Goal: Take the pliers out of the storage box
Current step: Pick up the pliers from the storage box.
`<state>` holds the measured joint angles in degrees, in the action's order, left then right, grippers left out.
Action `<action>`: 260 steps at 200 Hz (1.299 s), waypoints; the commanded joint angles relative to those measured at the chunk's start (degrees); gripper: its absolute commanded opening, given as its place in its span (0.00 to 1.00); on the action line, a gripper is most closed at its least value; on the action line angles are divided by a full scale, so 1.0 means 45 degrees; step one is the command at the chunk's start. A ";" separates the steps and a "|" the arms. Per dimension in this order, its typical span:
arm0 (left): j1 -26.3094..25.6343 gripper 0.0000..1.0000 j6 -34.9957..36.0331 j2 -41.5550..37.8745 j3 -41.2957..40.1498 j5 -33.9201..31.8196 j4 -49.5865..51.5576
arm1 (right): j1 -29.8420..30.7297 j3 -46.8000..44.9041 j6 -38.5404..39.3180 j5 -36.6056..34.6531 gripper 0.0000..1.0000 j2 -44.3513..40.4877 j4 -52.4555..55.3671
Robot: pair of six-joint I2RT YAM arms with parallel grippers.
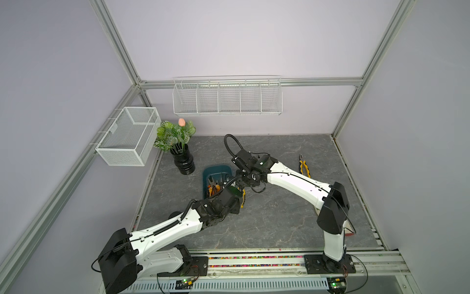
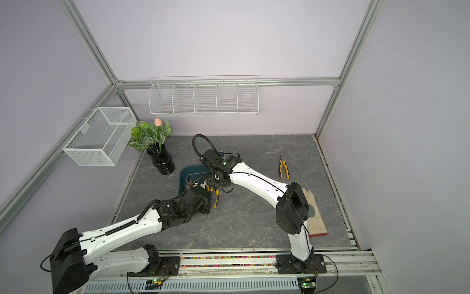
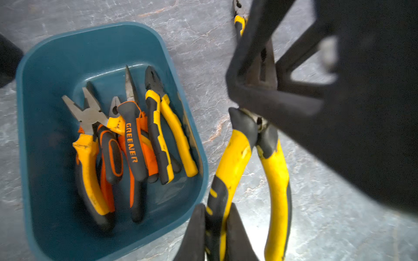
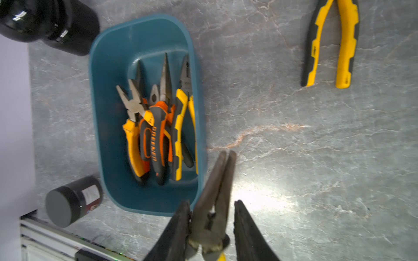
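- Left gripper (image 3: 214, 210): fingers pressed onto one yellow-black handle of the held pliers (image 3: 235, 153), a firm pinch low on the grip.
- Right gripper (image 4: 211, 203): fingers (image 4: 181, 226) spread either side of the same tool's metal head. One pad touches and the other shows a gap, so it isn't clamped yet.
- Key relation: in both top views the held pliers run about 12 to 6, nose to 12 between the right fingers and handles to 6 in the left.
- They hang over the table (image 4: 294, 158), just beside the storage box (image 3: 56, 67), at its 4 o'clock.
- We judge this a hand-over: the right gripper must close across the head before the left lets go.
- The right arm is nearer the bare table at 3 o'clock, where loose pliers (image 1: 304, 166) lie well apart from the box.
- Held pliers: long thin dark nose, scuffed yellow grips, handles splayed.
- Remaining pliers (image 3: 133, 140) are heaped in the box, noses to 12, orange-black and yellow-black. They overlap, so we can't give a firm count.
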<state>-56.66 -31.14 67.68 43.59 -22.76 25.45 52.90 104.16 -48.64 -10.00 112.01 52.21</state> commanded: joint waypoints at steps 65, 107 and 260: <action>-0.0564 0.00 0.0269 -0.0225 0.0824 -0.1319 -0.0484 | 0.0026 -0.0633 -0.0688 0.0631 0.20 0.0122 -0.0750; -0.0611 0.00 0.0339 -0.0597 0.0726 -0.1407 -0.0558 | -0.0056 -0.0685 -0.0697 0.0700 0.31 0.0189 -0.0820; -0.0753 0.56 0.0106 -0.0452 0.0863 -0.1356 -0.0357 | -0.0439 -0.0830 0.0103 -0.0422 0.07 -0.0480 -0.0565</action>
<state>-59.20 -32.08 66.32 44.18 -27.86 26.04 51.68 102.30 -51.37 -8.08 112.29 47.62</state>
